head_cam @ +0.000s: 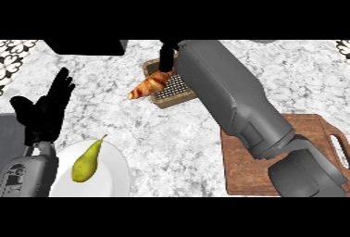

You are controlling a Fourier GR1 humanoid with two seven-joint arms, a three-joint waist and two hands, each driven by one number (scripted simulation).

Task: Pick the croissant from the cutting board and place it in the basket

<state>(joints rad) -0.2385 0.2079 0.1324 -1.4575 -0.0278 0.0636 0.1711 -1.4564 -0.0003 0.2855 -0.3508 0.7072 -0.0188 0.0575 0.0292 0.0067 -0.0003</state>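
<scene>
One right robot hand pinches the croissant above the basket on marble counter.

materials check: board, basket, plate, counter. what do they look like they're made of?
Cutting board: reddish-brown wood, matte, faint grain, cut-out handle. Basket: looks woven wicker, tan rim, gridded grey mesh inside; partly hidden by the right forearm. Plate: plain white, smooth, probably ceramic, could be plastic. Counter: mottled grey-white speckle, stone-like, granite or marble look.
</scene>
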